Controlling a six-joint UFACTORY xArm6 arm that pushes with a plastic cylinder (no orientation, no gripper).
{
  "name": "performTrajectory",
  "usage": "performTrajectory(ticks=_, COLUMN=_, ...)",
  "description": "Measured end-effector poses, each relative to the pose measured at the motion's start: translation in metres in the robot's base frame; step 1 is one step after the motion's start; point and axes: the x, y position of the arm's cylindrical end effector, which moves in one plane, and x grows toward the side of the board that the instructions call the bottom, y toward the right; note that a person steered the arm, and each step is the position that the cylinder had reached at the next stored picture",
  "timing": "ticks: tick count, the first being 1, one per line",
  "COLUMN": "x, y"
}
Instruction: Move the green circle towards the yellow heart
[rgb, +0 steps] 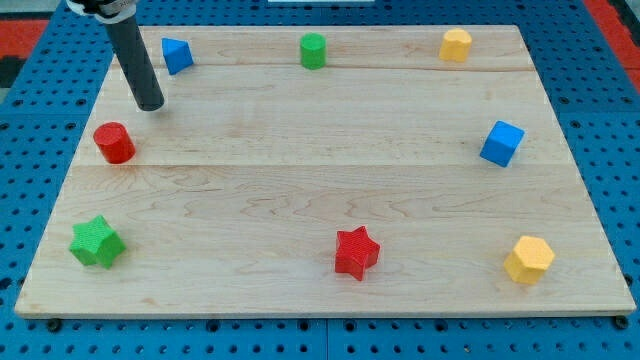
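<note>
The green circle (313, 50) sits at the top of the frame, a little left of centre, close to the far edge of the wooden counter (300, 190). It stands alone, with bare wood all around it. Along the same top edge, well to its right, is a yellow block (456, 44) in the upper right; its outline is too small to say for sure that it is the heart. To the circle's left, in the upper left, lies a blue block (176, 55) with an angled, wedge-like shape.

My tip (149, 104) rests in the upper left of the frame, below and just left of that blue block and just above and right of the red cylinder (115, 142). It touches neither, and it is well apart from the green circle. The arm has no pincer, only the dark rod, so there is nothing to open or close.

Further out, a blue cube (501, 143) lies at the right side, a yellow hexagon (528, 259) in the lower right, a red star (356, 251) at the bottom centre, and a green star (96, 241) in the lower left.

Counted: two green, two yellow, two blue, two red, eight blocks in all. No containers are present; every block lies directly on the counter.
</note>
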Motion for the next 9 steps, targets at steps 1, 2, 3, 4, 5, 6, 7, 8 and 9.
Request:
performTrajectory(ticks=1, x=0.000, y=0.000)
performTrajectory(ticks=2, x=0.000, y=-0.001)
performTrajectory(ticks=3, x=-0.009, y=0.011)
performTrajectory(ticks=4, x=-0.031, y=0.047)
performTrajectory(ticks=5, x=-0.063, y=0.101)
performTrajectory(ticks=6, x=-0.091, y=0.131)
performTrajectory(ticks=7, x=-0.112, y=0.147)
performTrajectory(ticks=8, x=-0.113, y=0.210)
performTrajectory(ticks=9, x=-0.113, y=0.262)
